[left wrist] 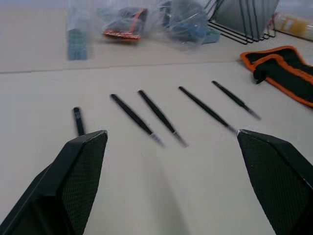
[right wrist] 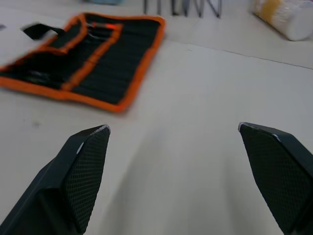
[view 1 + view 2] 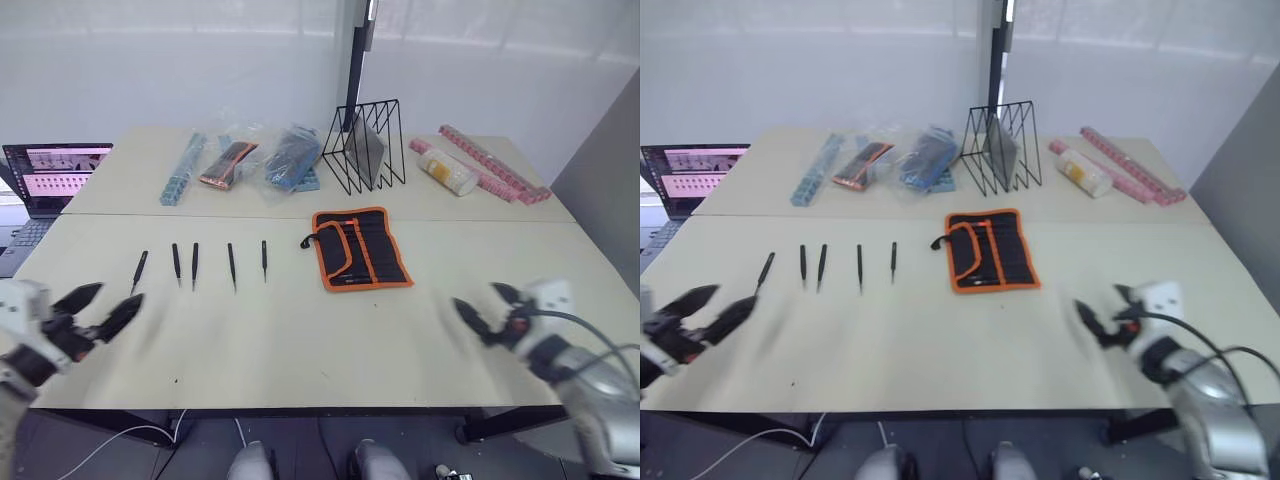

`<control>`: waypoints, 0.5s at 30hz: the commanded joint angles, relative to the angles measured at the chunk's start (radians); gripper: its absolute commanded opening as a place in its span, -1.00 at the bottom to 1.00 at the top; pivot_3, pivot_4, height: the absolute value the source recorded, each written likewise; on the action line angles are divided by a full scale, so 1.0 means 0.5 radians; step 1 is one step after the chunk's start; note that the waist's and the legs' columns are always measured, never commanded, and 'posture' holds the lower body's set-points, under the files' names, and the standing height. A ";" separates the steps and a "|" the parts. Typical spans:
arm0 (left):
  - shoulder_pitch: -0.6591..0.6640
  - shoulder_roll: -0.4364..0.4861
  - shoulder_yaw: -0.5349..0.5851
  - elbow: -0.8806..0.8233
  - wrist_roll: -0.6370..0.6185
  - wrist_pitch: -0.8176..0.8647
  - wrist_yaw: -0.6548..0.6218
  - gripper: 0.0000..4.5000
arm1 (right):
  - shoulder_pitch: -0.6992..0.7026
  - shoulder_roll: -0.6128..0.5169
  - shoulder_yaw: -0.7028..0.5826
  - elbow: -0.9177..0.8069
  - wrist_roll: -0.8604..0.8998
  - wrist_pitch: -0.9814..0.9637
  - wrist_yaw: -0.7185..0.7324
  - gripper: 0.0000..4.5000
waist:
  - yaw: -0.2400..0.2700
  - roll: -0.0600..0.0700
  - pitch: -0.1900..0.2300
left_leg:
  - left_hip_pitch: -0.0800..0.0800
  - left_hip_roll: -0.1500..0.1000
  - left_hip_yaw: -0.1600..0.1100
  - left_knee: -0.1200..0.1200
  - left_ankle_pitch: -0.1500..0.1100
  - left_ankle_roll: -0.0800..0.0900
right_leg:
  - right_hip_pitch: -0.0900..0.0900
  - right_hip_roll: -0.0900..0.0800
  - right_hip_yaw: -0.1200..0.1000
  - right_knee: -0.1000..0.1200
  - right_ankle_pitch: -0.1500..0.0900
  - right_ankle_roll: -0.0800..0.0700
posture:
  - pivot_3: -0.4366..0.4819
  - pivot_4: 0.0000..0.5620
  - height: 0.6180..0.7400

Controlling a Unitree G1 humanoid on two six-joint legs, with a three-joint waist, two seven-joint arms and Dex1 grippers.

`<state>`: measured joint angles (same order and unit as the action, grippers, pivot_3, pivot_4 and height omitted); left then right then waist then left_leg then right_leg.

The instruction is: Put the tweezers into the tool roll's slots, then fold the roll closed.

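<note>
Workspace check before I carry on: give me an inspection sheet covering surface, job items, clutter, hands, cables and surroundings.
Surface: pale table, two tops butted together, seam running across behind the job items.
Job's things: five tweezers in a row on the table, none slotted; tool roll lies open and flat to their right, strap at its left edge.
Clutter: bagged items, black wire rack, pink strips and a clear roll along the far side.
Hands: left hand open, empty, near the tweezers; right hand open, empty.
Cables: grey cable on the right arm; white cable on the floor.
Surroundings: laptop at far left, white wall behind.
</note>
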<state>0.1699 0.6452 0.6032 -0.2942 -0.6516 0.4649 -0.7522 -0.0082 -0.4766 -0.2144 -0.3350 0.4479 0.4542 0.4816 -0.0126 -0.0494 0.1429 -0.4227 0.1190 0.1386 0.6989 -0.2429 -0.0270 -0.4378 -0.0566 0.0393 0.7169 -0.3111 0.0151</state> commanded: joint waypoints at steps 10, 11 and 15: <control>0.067 0.162 -0.012 -0.546 -0.531 0.291 -0.126 1.00 | -0.573 0.713 0.497 0.091 -0.165 0.451 -0.684 0.99 | 0.007 0.001 0.000 | -0.004 -0.001 -0.004 -0.001 -0.001 0.001 | -0.002 0.001 0.000 0.000 0.000 0.000 | -0.05 -0.47 0.13; 0.076 0.189 0.004 -0.556 -0.559 0.310 -0.132 1.00 | -0.595 0.751 0.488 0.119 -0.171 0.457 -0.716 0.99 | 0.007 0.001 0.000 | -0.005 -0.001 -0.004 -0.001 -0.001 0.001 | -0.002 0.001 -0.001 0.000 0.000 0.000 | -0.05 -0.47 0.13; 0.100 0.247 0.004 -0.585 -0.579 0.325 -0.133 1.00 | -0.654 0.915 0.447 0.203 -0.109 0.480 -0.771 0.99 | -0.001 0.001 0.001 | -0.004 -0.001 -0.005 -0.001 -0.001 0.001 | -0.002 0.001 -0.001 0.000 0.000 0.000 | -0.05 -0.47 0.13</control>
<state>0.2160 0.7596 0.5875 -0.5540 -0.9163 0.6240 -0.8127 -0.3127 -0.0361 0.0239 -0.2211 0.3748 0.6916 0.1038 -0.0129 -0.0488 0.1433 -0.4250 0.1183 0.1362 0.6981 -0.2434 -0.0264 -0.4389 -0.0560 0.0389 0.7169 -0.3109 0.0151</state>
